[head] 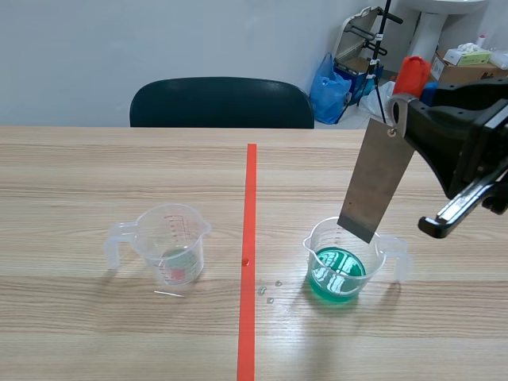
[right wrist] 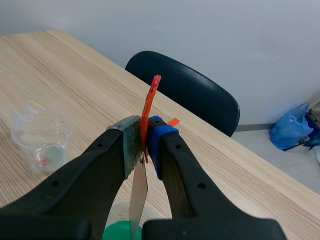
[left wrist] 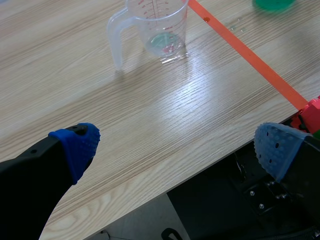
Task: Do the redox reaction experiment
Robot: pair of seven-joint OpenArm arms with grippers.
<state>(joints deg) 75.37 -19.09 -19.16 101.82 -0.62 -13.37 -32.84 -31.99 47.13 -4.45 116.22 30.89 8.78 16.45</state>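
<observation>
green beaker (left wrist: 272, 4) cut off in left wrist view, mostly out of frame (only a sliver tbh), table specks (head: 268, 290) way too tiny

A dark chair (head: 221, 103) stands at the far edge of the wooden table (head: 71, 167). Beyond it, by the pale wall (head: 159, 40), a blue plastic bag (head: 329, 89) sits near a cardboard box (head: 468, 71).

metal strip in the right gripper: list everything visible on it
The metal strip is a flat grey rectangular sheet, thin when seen edge-on in the right wrist view. It hangs tilted, its upper end pinched in the right gripper, with an orange-red tag above. A small hole sits near that end. Its lower end is at the mouth of the beaker of green liquid; contact with the liquid is unclear.
</observation>
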